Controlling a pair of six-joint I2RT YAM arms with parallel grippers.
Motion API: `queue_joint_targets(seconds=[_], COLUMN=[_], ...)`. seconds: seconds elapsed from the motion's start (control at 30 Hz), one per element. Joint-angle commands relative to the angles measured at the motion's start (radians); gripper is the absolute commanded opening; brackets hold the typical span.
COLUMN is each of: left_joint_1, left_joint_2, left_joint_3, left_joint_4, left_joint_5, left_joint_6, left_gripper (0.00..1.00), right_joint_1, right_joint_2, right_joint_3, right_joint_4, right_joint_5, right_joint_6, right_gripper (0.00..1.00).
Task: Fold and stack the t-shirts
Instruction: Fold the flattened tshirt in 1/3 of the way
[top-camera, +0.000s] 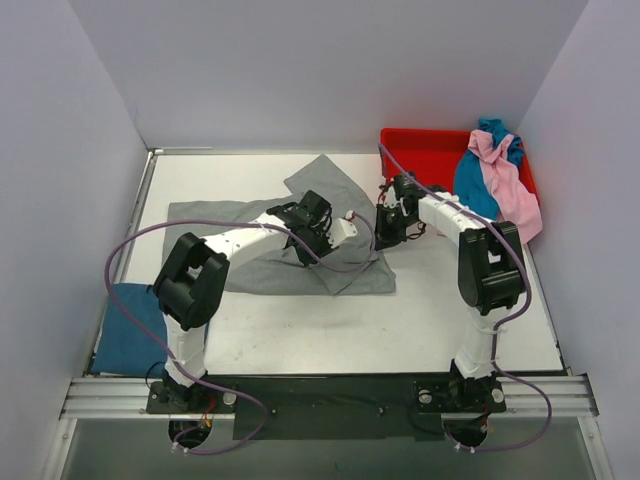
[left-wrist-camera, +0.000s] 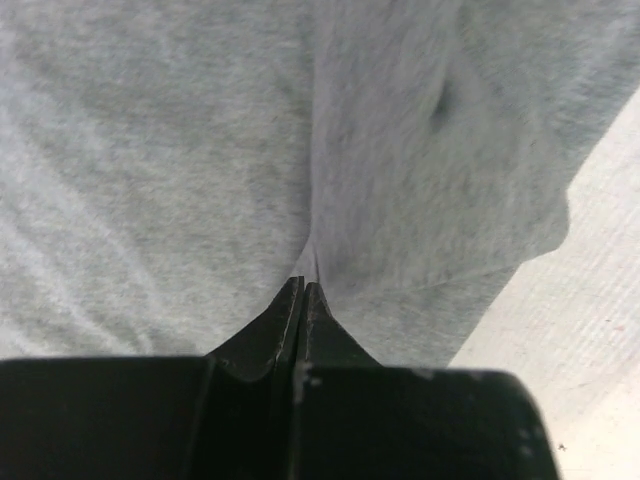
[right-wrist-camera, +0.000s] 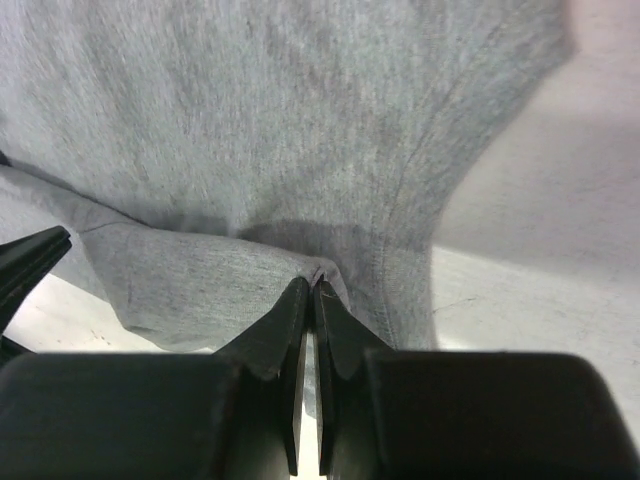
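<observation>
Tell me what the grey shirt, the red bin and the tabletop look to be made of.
Grey t-shirt: soft knit cloth, likely cotton jersey; matte, heathered flecks, limp folds, a stitched seam. Red bin: probably moulded plastic; uniform colour, straight rigid walls. Table: hard, flat, off-white matte board, faintly scuffed; exact material unclear.

A soft, plain grey cloth t-shirt (top-camera: 215, 215) is seen in the middle of the top view. Up close in both wrist views, fine light and dark flecks are seen in it. A plain darker blue cloth t-shirt (top-camera: 125, 330) is seen at the lower left. At the upper right, a plain teal-blue cloth t-shirt (top-camera: 472, 185) and a plain pink cloth t-shirt (top-camera: 512, 190) are seen on a bright red plastic bin (top-camera: 425, 152). The flat table top (top-camera: 400, 320) is coloured white. The left robot arm (top-camera: 240, 238) and right robot arm (top-camera: 445, 212) are coloured white and black, with thin purple cables (top-camera: 113, 262).
</observation>
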Motion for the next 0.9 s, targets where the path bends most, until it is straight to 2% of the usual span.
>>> queue_joint_targets(seconds=[0.0, 0.1, 0.17, 0.27, 0.3, 0.33, 0.47, 0.57, 0.73, 0.8, 0.87], left_joint_1=[0.051, 0.061, 0.053, 0.015, 0.008, -0.002, -0.028, -0.056, -0.073, -0.077, -0.076], left_joint_2=[0.001, 0.010, 0.009, -0.011, -0.012, -0.011, 0.004, 0.021, 0.035, 0.041, 0.044], left_joint_3=[0.039, 0.054, 0.095, 0.116, 0.116, 0.112, 0.074, 0.051, 0.024, -0.007, -0.024], left_joint_4=[0.059, 0.047, -0.056, -0.118, -0.122, -0.116, -0.058, 0.008, 0.059, 0.105, 0.131], left_joint_5=[-0.037, -0.031, 0.077, 0.145, 0.150, 0.151, 0.122, 0.047, 0.032, -0.006, -0.026], left_joint_6=[-0.045, -0.033, 0.016, 0.054, 0.079, 0.089, 0.149, 0.177, 0.180, 0.174, 0.166], left_gripper=[0.00, 0.00, 0.00, 0.21, 0.23, 0.31, 0.43, 0.44, 0.43, 0.41, 0.37], right_joint_1=[-0.048, -0.053, -0.053, -0.054, -0.054, -0.053, -0.053, -0.053, -0.053, -0.053, -0.053], right_joint_2=[-0.029, 0.000, 0.025, 0.060, 0.076, 0.082, 0.105, 0.105, 0.086, 0.082, 0.062], right_joint_3=[0.034, 0.050, 0.065, 0.099, 0.106, 0.114, 0.120, 0.117, 0.100, 0.097, 0.093], right_joint_4=[0.032, 0.046, 0.047, 0.047, 0.047, 0.044, 0.038, 0.024, 0.018, 0.013, 0.009], right_joint_5=[-0.052, -0.090, -0.089, -0.069, -0.070, -0.067, -0.073, -0.069, -0.055, -0.051, -0.040], right_joint_6=[0.059, 0.102, 0.131, 0.160, 0.169, 0.172, 0.171, 0.159, 0.142, 0.136, 0.126], right_gripper=[0.00, 0.00, 0.00, 0.00, 0.00, 0.00, 0.00, 0.00, 0.03, 0.08, 0.21])
